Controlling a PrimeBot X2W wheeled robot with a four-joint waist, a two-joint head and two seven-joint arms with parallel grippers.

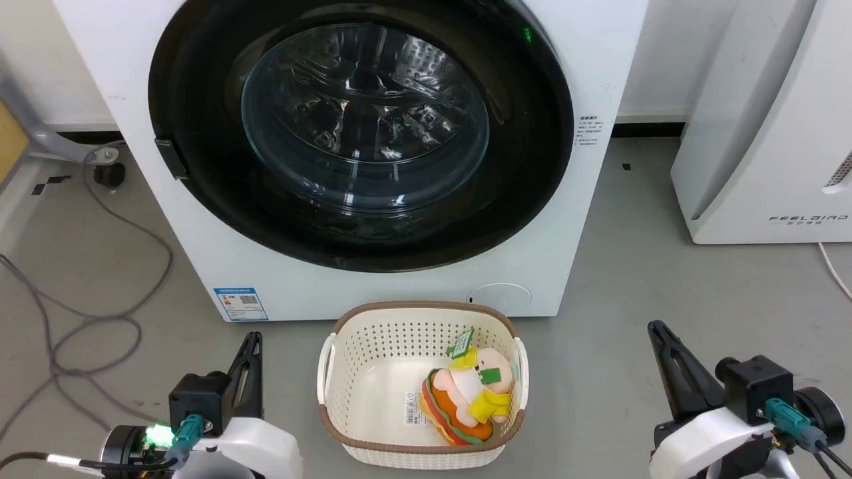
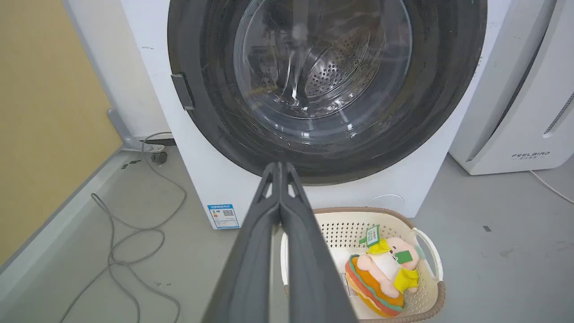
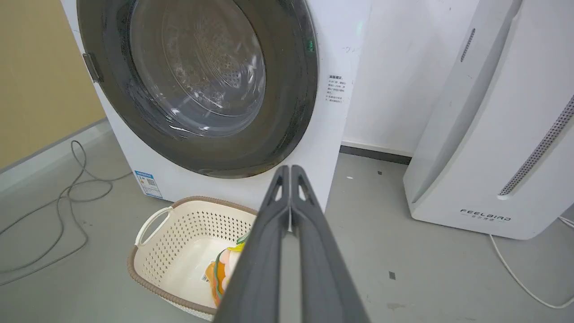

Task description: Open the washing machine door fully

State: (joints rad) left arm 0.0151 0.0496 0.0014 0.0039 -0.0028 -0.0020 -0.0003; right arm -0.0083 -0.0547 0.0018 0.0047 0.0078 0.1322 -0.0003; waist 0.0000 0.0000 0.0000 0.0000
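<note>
Judging progress: approx nil. Finding washing machine door [image 1: 363, 126] shut, flat against front of washing machine [image 1: 373, 293], no gap at rim in any view; steel drum seen thru glass only. Small dark latch tab [image 1: 172, 158] at door edge on machine's left, untouched.

Low in front of machine's lower-left corner, left hand [image 1: 253, 339]: well apart from door, pinched closed, holding nothing. Confirmed in left wrist view, fingers [image 2: 255, 251] touching at tips. Low & off to machine's right, right hand [image 1: 659, 327]: also pinched closed & empty, fingers [image 3: 264, 251] touching at tips in right wrist view.

On floor just in front of machine, under door: cream laundry basket [image 1: 426, 307] w/ plush toy [image 1: 469, 396] inside.

Left to do, prob everything: reach tab, hook or grip it, pop latch, swing door out to full stop. Can't tell whether basket would foul the swing.
</note>
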